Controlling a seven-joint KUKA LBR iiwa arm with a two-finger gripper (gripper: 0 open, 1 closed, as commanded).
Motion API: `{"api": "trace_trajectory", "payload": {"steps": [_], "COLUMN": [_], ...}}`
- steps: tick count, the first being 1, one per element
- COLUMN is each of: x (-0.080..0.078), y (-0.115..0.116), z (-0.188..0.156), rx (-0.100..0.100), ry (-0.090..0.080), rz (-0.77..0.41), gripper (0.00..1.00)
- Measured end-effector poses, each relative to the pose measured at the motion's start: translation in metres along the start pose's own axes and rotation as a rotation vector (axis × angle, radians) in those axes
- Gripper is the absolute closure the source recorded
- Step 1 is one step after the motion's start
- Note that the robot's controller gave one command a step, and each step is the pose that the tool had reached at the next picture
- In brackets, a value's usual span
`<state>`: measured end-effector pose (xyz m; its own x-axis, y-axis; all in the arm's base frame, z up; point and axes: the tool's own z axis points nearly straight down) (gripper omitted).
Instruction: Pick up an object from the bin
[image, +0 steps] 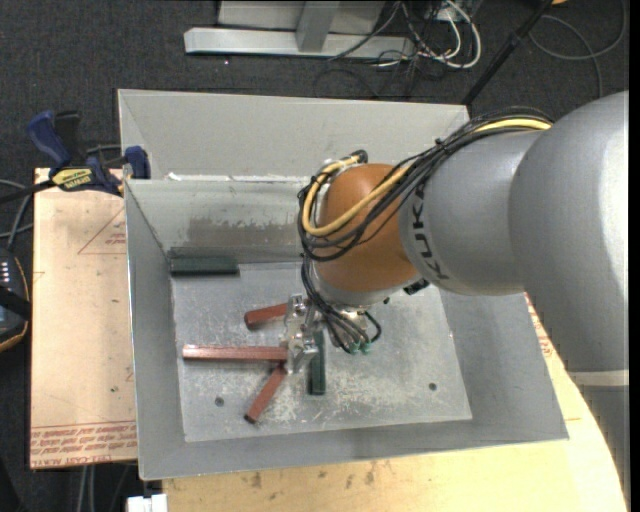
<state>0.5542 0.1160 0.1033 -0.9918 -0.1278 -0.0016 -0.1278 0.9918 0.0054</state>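
Observation:
My gripper (300, 345) is low in the middle of the bin, under the orange wrist cover. It stands over the spot where three reddish-brown sticks meet. A long stick (230, 352) lies flat, pointing left. A short one (266, 316) lies just above it. A third (263, 394) slants down to the left. A small dark green bar (316, 378) pokes out from beneath the gripper on its right side, touching or very near it. Whether the gripper grips any of these is hidden.
A longer dark green block (203, 265) lies at the bin's back left, by the sloping wall. The arm and its cables cover the back part of the bin's right half. Bare floor shows at the front right and the far left.

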Motion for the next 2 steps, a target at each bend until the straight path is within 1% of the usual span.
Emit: {"api": "trace_trajectory", "payload": {"steps": [1, 2], "x": [0.003, -0.074], "y": [-0.013, -0.05], "z": [-0.024, -0.183], "rx": [0.009, 0.007], "ry": [-0.008, -0.007], "rz": [-0.046, -0.384], "gripper": [1.0, 1.0]}}
